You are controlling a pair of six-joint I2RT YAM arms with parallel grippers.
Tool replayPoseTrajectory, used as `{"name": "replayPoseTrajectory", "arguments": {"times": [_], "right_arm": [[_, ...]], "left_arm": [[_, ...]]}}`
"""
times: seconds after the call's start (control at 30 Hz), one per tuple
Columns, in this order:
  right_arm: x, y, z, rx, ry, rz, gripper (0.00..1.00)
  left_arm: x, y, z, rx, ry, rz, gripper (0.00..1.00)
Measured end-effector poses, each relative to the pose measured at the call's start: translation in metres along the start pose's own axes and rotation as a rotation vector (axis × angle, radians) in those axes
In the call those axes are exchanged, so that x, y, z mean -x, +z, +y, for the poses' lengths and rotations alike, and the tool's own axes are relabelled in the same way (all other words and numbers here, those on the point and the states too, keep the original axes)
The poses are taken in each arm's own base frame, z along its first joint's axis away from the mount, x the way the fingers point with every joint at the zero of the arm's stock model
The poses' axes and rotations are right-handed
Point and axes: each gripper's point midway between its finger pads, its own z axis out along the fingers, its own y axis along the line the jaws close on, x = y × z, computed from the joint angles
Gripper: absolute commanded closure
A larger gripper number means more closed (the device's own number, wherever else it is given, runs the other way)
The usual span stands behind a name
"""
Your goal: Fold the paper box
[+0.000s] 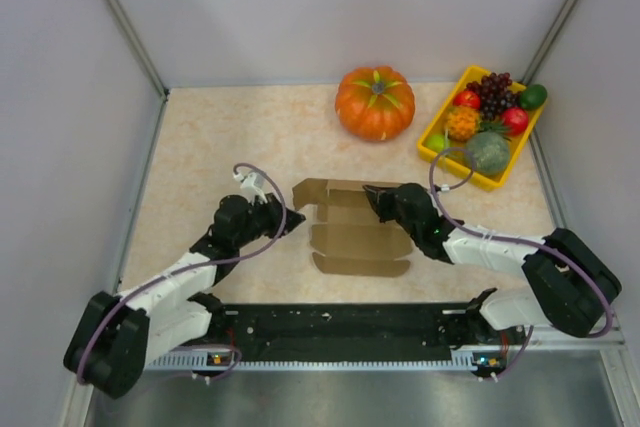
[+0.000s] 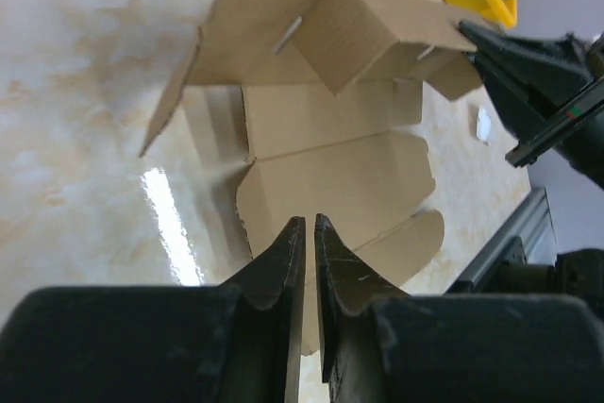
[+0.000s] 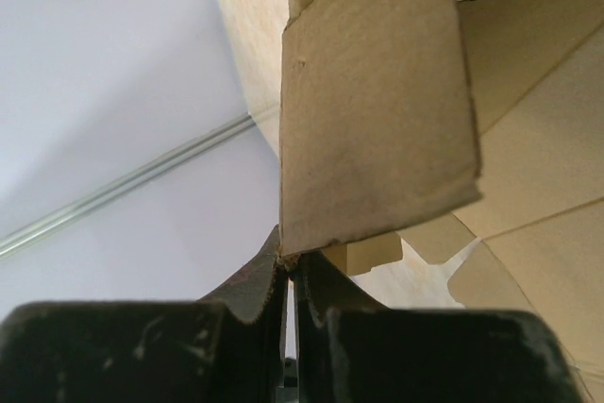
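Note:
The paper box is a brown die-cut cardboard sheet lying mid-table, its far panels and flaps folded upright. My right gripper is shut on the corner of a raised flap at the sheet's far right, its tips pinching the cardboard edge. In the left wrist view the same gripper holds the standing part of the box. My left gripper hovers over the sheet's left edge. Its jaws stand nearly together with a thin slit, and nothing shows between them.
An orange pumpkin sits at the back centre. A yellow tray of plastic fruit stands at the back right, close behind the right arm. Grey walls enclose the table on three sides.

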Motion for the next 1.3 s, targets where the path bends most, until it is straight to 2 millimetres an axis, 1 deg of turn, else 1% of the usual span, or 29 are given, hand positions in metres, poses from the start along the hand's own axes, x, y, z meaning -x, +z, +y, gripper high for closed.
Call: {"name": "replayPoseTrajectory", "arguments": {"times": [0.03, 0.07, 0.17, 0.23, 0.37, 0.47, 0.5, 0.63, 0.8, 0.83, 0.87, 0.93, 1.0, 1.1, 1.17, 1.3], "right_arm": [[0.0, 0.0, 0.0, 0.0, 0.004, -0.001, 1.0], [0.001, 0.0, 0.001, 0.0, 0.01, -0.001, 1.0], [0.001, 0.001, 0.002, 0.002, 0.023, 0.0, 1.0], [0.002, 0.003, 0.002, 0.0, 0.034, -0.004, 1.0], [0.001, 0.004, 0.006, 0.003, 0.049, -0.005, 1.0], [0.001, 0.004, 0.013, 0.015, 0.064, -0.003, 1.0], [0.001, 0.004, 0.013, 0.015, 0.066, -0.004, 1.0], [0.004, 0.005, 0.012, 0.01, 0.07, -0.013, 1.0], [0.006, 0.006, 0.012, 0.008, 0.075, -0.019, 1.0], [0.006, 0.006, 0.011, 0.008, 0.073, -0.019, 1.0], [0.007, 0.006, 0.011, 0.008, 0.072, -0.019, 1.0], [0.006, 0.005, 0.011, 0.016, 0.067, -0.014, 1.0], [0.008, 0.005, 0.006, 0.017, 0.06, -0.011, 1.0], [0.013, 0.004, -0.007, 0.001, 0.046, -0.021, 1.0], [0.016, 0.004, -0.012, -0.008, 0.04, -0.028, 1.0], [0.017, 0.004, -0.011, -0.003, 0.036, -0.03, 1.0]], "left_arm": [[-0.004, 0.003, -0.002, -0.016, -0.007, 0.021, 0.91], [-0.011, 0.007, -0.001, -0.026, -0.016, 0.049, 0.95], [-0.031, 0.02, 0.008, -0.009, -0.041, 0.138, 1.0], [-0.041, 0.032, 0.013, 0.018, -0.052, 0.195, 1.0], [-0.051, 0.056, 0.026, 0.082, -0.072, 0.249, 1.0], [-0.062, 0.06, 0.048, 0.178, -0.113, 0.262, 1.0], [-0.063, 0.061, 0.05, 0.19, -0.132, 0.26, 1.0], [-0.056, 0.065, 0.056, 0.241, -0.178, 0.202, 1.0], [-0.046, 0.073, 0.061, 0.271, -0.19, 0.143, 1.0], [-0.043, 0.075, 0.062, 0.275, -0.185, 0.13, 0.93], [-0.042, 0.075, 0.062, 0.277, -0.179, 0.12, 0.79], [-0.039, 0.074, 0.063, 0.274, -0.156, 0.101, 0.67], [-0.035, 0.069, 0.062, 0.259, -0.115, 0.085, 0.55], [-0.031, 0.054, 0.059, 0.248, -0.048, 0.072, 0.47], [-0.022, 0.046, 0.051, 0.229, -0.006, 0.054, 0.45], [0.017, 0.025, 0.026, 0.192, 0.098, -0.064, 0.35]]}}
